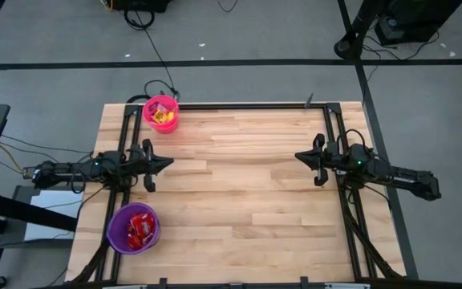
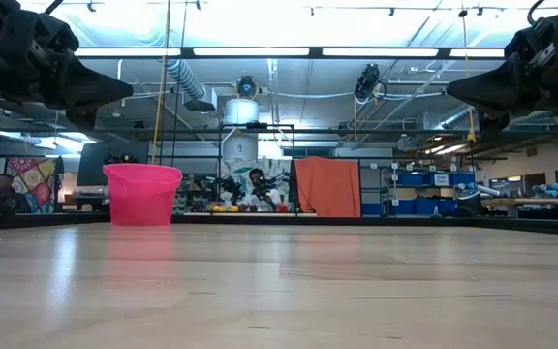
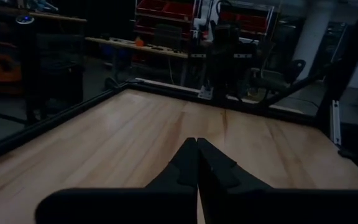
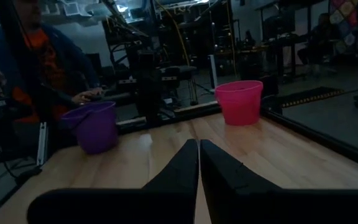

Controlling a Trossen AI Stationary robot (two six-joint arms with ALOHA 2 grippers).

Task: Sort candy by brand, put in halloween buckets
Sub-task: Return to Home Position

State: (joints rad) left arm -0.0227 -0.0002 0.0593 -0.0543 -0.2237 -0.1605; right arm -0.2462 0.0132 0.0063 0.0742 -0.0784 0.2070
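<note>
From above, the left gripper [image 1: 165,163] hangs by the worktop's [image 1: 247,201] left edge and the right gripper [image 1: 299,156] by its right edge. Red candy [image 1: 141,229] lies in the purple bucket [image 1: 115,233] at one left corner, yellow candy [image 1: 163,115] in the pink bucket [image 1: 146,119] at the other. The low view shows only the pink bucket. In each wrist view the fingers [image 3: 185,168] meet, holding nothing. The packets are likely light and slick, best pinched across the flat middle.

Candy [image 1: 142,229] brand print too small; pink bucket [image 2: 141,194] contents hidden, low view.

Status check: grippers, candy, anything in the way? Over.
Left gripper shut, empty; right gripper shut, empty; both above the table. Red candy in purple bucket, yellow candy in pink bucket. No loose candy seen on table.
</note>
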